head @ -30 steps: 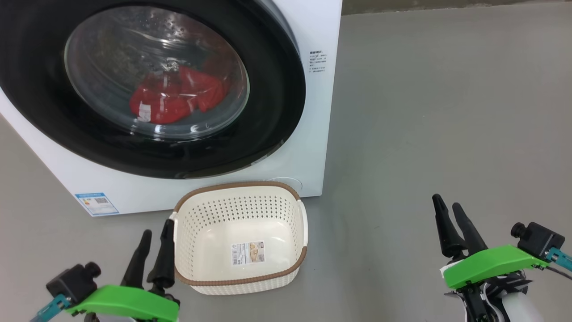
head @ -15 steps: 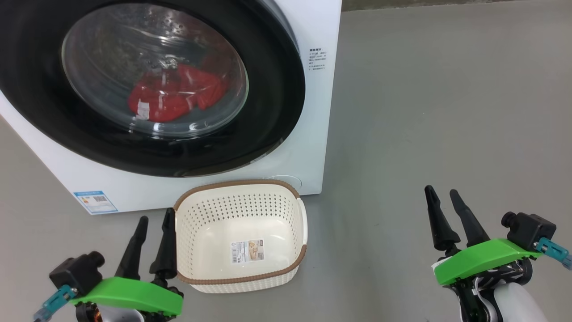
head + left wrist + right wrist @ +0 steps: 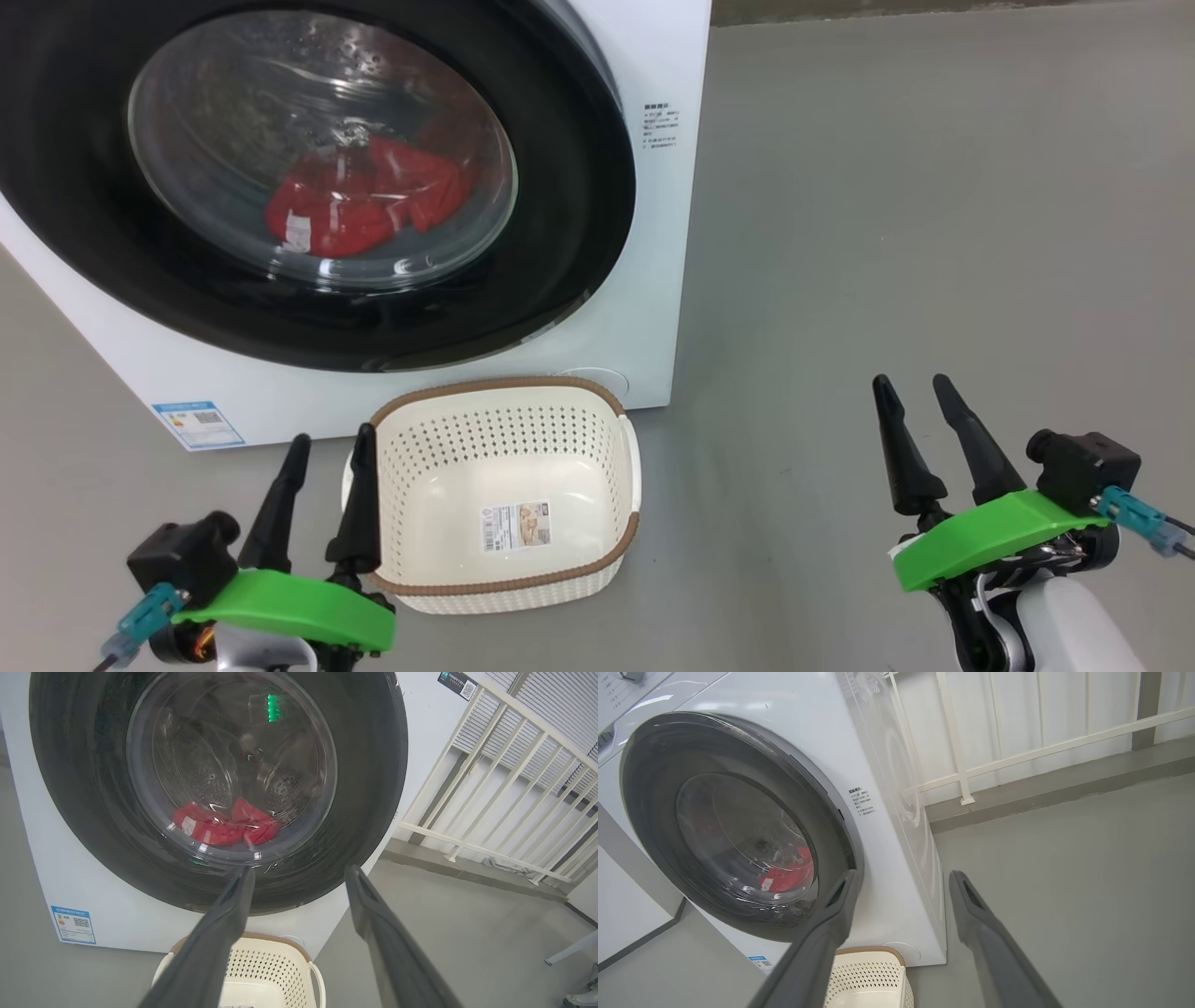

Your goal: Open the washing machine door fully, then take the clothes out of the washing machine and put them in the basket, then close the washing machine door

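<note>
A: Clothes [image 3: 359, 210] noted in the washing machine [image 3: 653, 308], behind the shut door [image 3: 569, 215], ahead of the spread fingers of the left gripper [image 3: 332, 434].
B: Beside them, the basket [image 3: 495, 385], label [image 3: 515, 527] only. The right gripper [image 3: 910, 381] is spread, nothing held. Grey floor [image 3: 915, 205]; white railing [image 3: 490, 788].

left fingers [image 3: 278, 504] spread, right fingers [image 3: 898, 448] spread

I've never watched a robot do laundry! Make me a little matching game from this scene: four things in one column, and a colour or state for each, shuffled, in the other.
Things
1. the washing machine door
2. the clothes
3. the basket
4. the right gripper

Colour or state
A. jaws open, holding nothing
B. shut
C. cream-white with a brown rim
D. red, behind the glass

Pairs: 1-B, 2-D, 3-C, 4-A
</note>
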You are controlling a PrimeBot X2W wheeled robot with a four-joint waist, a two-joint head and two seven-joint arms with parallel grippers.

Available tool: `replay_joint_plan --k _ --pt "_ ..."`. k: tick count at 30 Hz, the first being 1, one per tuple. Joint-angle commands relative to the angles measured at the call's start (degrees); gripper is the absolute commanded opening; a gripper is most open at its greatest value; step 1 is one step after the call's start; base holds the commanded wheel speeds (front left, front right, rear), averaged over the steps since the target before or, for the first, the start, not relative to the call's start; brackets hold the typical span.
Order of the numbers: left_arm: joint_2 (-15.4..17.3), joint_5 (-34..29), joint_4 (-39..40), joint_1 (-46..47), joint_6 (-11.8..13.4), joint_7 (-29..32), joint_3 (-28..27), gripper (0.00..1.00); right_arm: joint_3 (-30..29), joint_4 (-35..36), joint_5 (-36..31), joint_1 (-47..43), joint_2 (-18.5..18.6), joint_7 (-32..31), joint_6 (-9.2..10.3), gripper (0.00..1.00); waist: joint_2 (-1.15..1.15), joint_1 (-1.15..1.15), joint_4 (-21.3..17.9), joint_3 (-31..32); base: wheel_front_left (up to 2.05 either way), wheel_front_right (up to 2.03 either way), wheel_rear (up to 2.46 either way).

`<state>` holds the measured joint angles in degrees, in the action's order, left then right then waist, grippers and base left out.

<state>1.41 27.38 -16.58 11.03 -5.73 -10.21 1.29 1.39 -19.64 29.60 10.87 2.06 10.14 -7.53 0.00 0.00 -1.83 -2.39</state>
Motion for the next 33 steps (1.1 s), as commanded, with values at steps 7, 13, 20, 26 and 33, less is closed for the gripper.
replay_joint_plan --k 7,13,20,26,33 --pt "1.3 -5.7 0.4 3.7 0.4 -2.0 -1.1 1.0 2.0 1.4 -6.2 3.2 0.6 2.1 0.04 1.0 0.0 0.0 -0.1 0.0 0.0 0.0 0.0" --pt "1.3 -9.0 -0.2 4.7 0.6 -3.0 -1.2 1.0 2.5 1.5 -10.2 3.7 0.7 3.1 0.04 1.0 0.0 0.0 -0.1 0.1 0.0 0.0 0.0" --pt "1.4 -12.3 -0.4 5.4 0.6 -4.0 -1.0 1.0 3.1 1.7 -14.0 4.3 0.8 4.1 0.04 1.0 0.0 0.0 -0.1 -0.3 0.0 0.0 0.0" --pt "1.5 -15.1 -0.8 6.0 0.8 -4.8 -1.1 1.0 3.5 1.6 -16.9 4.8 0.8 4.9 0.04 1.0 0.0 0.0 -0.1 -0.4 0.0 0.0 0.0" --pt "1.5 -15.0 -1.2 6.1 0.8 -4.8 -1.5 1.0 3.5 1.5 -16.4 4.7 0.8 4.9 0.04 1.0 0.0 0.0 -0.2 -0.2 0.0 0.0 0.0"
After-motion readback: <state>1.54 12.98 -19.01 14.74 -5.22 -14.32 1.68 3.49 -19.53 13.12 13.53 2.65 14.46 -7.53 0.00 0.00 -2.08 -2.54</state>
